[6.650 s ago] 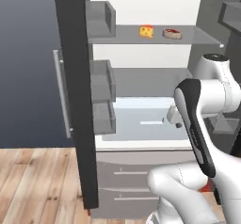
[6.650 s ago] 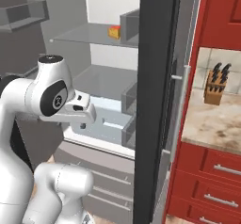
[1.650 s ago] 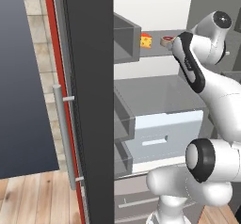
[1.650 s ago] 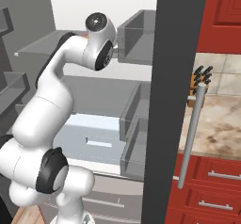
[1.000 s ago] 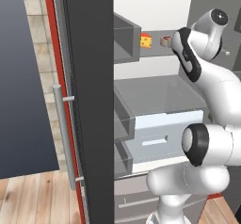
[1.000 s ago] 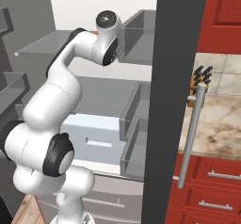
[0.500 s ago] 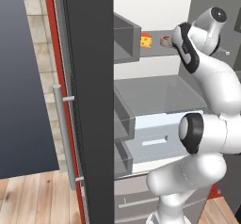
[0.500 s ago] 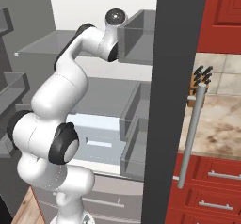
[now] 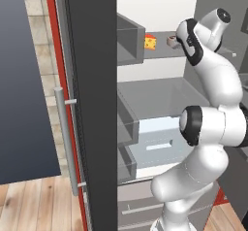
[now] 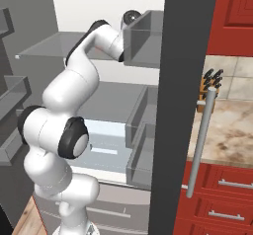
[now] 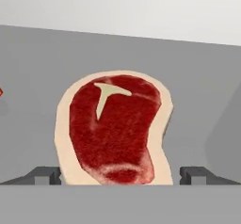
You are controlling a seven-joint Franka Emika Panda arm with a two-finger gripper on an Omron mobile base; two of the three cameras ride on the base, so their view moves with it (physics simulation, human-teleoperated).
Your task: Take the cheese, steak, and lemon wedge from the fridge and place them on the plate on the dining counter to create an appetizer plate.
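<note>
**Op:** Left base view: over the last second and a half I've watched the arm stretch deeper into the fridge (image 9: 92, 104); the hand now sits at the upper shelf (image 9: 160, 55) beside the steak (image 9: 172, 41). Cheese (image 9: 150, 42) lies just left of it, apart, same shelf.

**Obs:** Meaning?

**Op:** I judge the grasp is next; nothing is lifted yet.

**Obs:** Right base view?

**Op:** The arm bends up behind the door bin (image 10: 143, 44); I can't see any contents in it. Pale drawer (image 10: 106, 147) low down is shut.

**Obs:** Hand view?

**Op:** Gripper (image 11: 120, 175) spread wide, fingertips (image 11: 44, 173) flanking the steak's near edge, gripping nothing. Lemon wedge unseen.
</note>
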